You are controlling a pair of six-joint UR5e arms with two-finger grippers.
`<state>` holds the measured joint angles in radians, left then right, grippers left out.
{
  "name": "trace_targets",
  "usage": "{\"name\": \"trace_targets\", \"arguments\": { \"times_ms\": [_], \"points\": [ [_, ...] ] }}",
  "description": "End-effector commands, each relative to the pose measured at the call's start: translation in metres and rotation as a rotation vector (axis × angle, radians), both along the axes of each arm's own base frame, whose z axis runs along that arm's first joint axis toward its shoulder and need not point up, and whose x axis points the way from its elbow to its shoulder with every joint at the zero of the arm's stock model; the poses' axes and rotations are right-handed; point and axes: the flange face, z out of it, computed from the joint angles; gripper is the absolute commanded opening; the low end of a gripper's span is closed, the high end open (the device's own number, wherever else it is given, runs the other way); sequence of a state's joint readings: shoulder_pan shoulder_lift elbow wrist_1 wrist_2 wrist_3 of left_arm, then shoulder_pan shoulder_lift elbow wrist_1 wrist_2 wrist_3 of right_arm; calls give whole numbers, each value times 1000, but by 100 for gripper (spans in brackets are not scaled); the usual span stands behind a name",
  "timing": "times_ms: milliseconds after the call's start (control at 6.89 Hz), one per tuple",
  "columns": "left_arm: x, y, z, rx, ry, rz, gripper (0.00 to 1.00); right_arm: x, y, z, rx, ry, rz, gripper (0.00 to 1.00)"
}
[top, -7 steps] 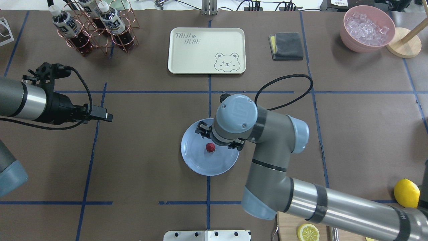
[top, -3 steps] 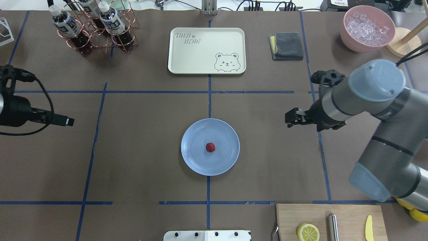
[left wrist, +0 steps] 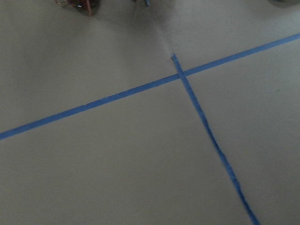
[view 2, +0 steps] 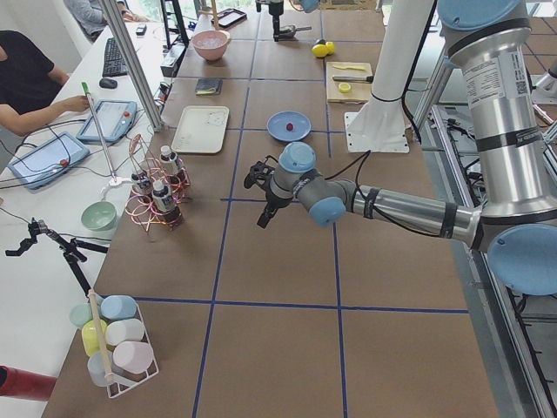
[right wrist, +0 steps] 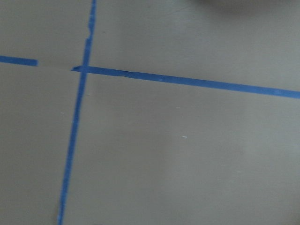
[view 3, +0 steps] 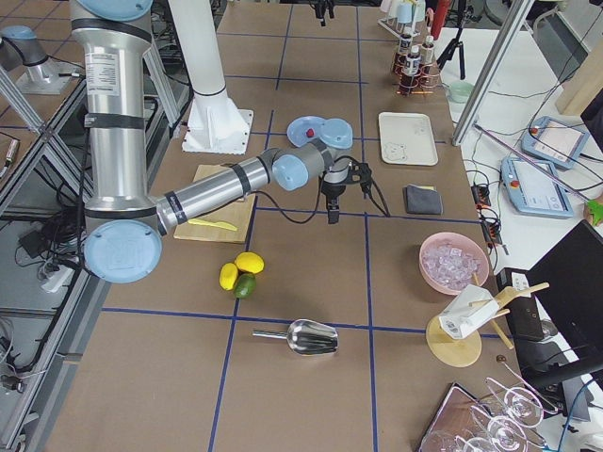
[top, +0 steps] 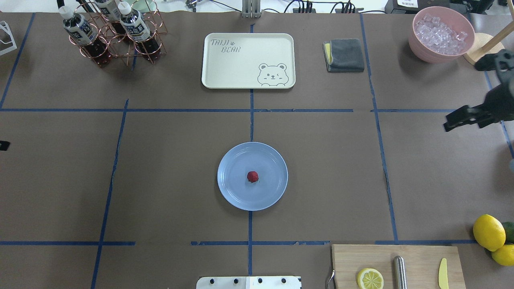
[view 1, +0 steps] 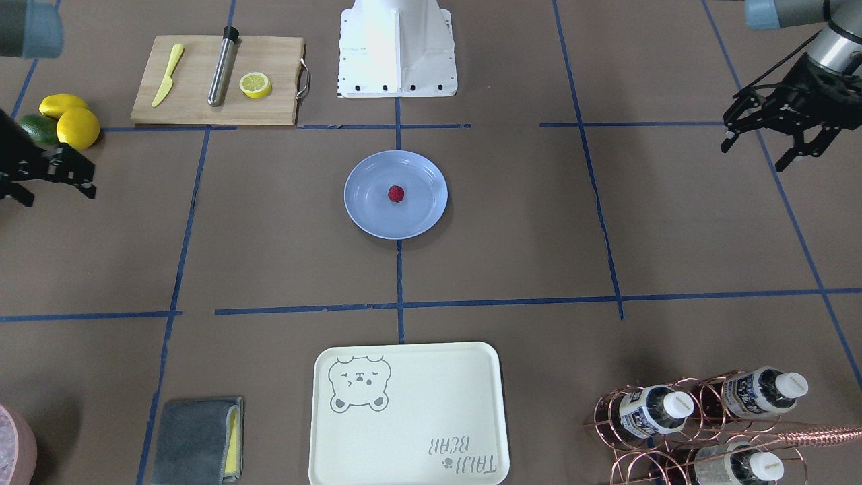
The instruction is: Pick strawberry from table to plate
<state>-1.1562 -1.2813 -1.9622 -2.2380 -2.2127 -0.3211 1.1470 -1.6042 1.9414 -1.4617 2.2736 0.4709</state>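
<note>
The strawberry [top: 252,176] [view 1: 396,194], a small dark-red berry, lies near the middle of the light blue plate [top: 233,192] [view 1: 363,209] on the brown table [top: 168,160]. My right gripper [top: 449,123] [view 1: 55,194] hangs at the table's right side, far from the plate, open and empty. Far to the plate's other side, my left gripper [view 1: 755,155] is open and empty too; the overhead view shows only its tip at the left edge. Both wrist views show mostly bare paper and blue tape.
A cream bear tray [top: 248,60] lies beyond the plate. Bottles in a copper rack [top: 112,32] stand back left, a grey cloth [top: 343,55] and a pink bowl of ice [top: 441,34] back right. Front right: cutting board [top: 417,257] with half lemon [top: 370,278], whole lemons [top: 488,232].
My right arm has swung from over the plate out to the table's right edge. The left arm has drawn back to the left, almost out of the overhead view. The strawberry stays on the plate.
</note>
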Motion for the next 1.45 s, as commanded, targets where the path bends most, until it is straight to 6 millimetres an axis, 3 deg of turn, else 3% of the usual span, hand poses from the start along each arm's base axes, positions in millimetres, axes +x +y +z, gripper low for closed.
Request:
{"name": "trace_targets", "arguments": {
  "times_ms": [0,145,290,435,725,1015,1305],
  "points": [
    [-84,5,47,-20,-44,20,99,105,8,84,81,12,-76,100],
    [-105,0,58,-94,-82,18,99,138,25,113,88,10,-81,100],
    [-142,0,75,-187,-115,8,99,154,40,127,102,-7,-97,100],
    [-161,-6,70,-242,-118,-11,99,156,44,127,88,-35,-92,100],
    [-167,-18,60,-358,-125,-10,100,156,41,126,56,-28,-85,100],
    [-163,-13,94,-422,-107,4,100,154,37,121,44,-28,-85,100],
    [-162,-14,98,-396,-97,5,100,155,33,121,7,-18,-88,100]
  ]
}}
